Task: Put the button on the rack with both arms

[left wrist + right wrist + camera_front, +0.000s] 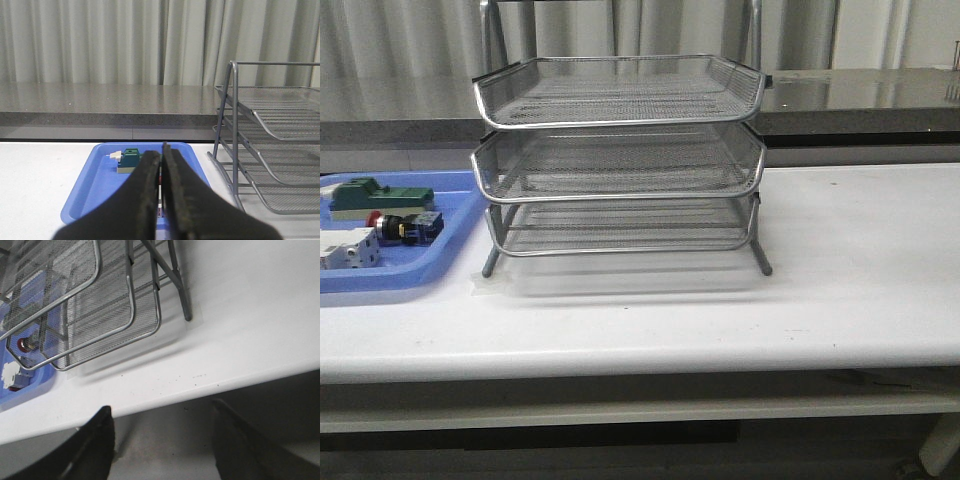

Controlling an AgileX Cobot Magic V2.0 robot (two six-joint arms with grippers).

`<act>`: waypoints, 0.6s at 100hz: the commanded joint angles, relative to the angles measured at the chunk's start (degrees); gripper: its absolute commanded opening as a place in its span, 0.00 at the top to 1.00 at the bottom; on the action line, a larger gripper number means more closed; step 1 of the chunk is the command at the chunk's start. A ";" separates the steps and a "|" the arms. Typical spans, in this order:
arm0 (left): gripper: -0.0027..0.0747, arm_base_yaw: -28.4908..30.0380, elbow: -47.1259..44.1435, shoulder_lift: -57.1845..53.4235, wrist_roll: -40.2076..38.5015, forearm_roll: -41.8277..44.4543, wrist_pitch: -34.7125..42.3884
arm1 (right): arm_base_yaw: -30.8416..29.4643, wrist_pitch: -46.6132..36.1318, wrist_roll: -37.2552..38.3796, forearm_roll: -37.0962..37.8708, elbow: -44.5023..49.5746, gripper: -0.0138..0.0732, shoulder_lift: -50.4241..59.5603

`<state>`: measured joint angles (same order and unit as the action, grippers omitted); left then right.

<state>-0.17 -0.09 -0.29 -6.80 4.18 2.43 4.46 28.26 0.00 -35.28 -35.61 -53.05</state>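
Observation:
The button, with a red head, black body and blue rear block, lies in the blue tray left of the rack. Neither arm shows in the front view. In the left wrist view my left gripper is shut and empty, held back from the tray, and its fingers hide nearly all of the button. The rack stands beside the tray. In the right wrist view my right gripper is open and empty, below the table's front edge. The button shows through the rack's mesh.
A green block and a white breaker share the blue tray with the button. The green block also shows in the left wrist view, the breaker in the right wrist view. A grey counter runs behind the white table.

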 commanded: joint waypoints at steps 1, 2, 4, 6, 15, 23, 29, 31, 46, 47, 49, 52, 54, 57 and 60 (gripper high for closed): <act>0.96 0.01 -2.67 -1.94 -0.48 0.05 4.23 | -0.38 -4.44 -5.86 -8.47 -2.14 0.33 -2.69; 0.96 0.01 -2.67 -1.94 -0.48 0.05 4.23 | -0.38 -4.66 -7.06 -9.11 -2.14 0.33 -3.24; 0.96 0.01 -2.67 -1.94 -0.48 0.05 4.23 | -0.38 -4.88 -8.32 -11.18 -2.14 0.33 -4.07; 0.96 0.01 -2.67 -1.94 -0.48 0.05 4.23 | -0.38 -5.09 -10.28 -13.31 -2.14 0.33 -4.91; 0.96 0.01 -2.67 -1.94 -0.48 0.05 4.23 | -0.38 -5.73 -19.79 -23.43 -2.14 0.33 -8.47; 0.96 0.01 -2.67 -1.94 -0.48 0.05 4.23 | -0.38 -5.61 -29.38 -32.64 -2.14 0.33 -12.26; 0.96 0.01 -2.67 -1.94 -0.48 0.05 4.23 | -0.38 -5.17 -36.23 -40.07 -2.14 0.33 -14.87; 0.96 0.01 -2.67 -1.94 -0.48 0.05 4.23 | -0.38 -4.90 -38.78 -42.53 -2.14 0.33 -15.88; 0.96 0.01 -2.67 -1.94 -0.48 0.05 4.23 | -0.38 -1.39 -54.70 -58.64 -2.48 0.33 -23.25; 0.96 0.01 -2.67 -1.94 -0.48 0.05 4.23 | -0.38 -1.17 -56.06 -59.90 -2.61 0.33 -23.58; 0.96 0.01 -2.67 -1.94 -0.48 0.05 4.23 | -0.38 -0.49 -57.92 -61.10 -2.86 0.33 -24.58; 0.96 0.01 -2.67 -1.94 -0.48 0.05 4.23 | -0.38 0.43 -60.17 -63.86 -3.29 0.33 -25.91; 0.96 0.01 -2.67 -1.94 -0.48 0.05 4.23 | -0.38 1.18 -61.62 -65.33 -3.67 0.33 -26.92; 0.96 0.01 -2.67 -1.94 -0.48 0.05 4.23 | -0.38 2.25 -63.21 -67.00 -4.25 0.33 -28.24; 0.96 0.01 -2.67 -1.94 -0.48 0.05 4.23 | -0.38 3.57 -64.47 -68.38 -4.94 0.33 -29.85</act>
<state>-0.17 -0.09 -0.29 -6.80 4.18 2.43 4.46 26.86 -57.65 -95.39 -37.40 -80.80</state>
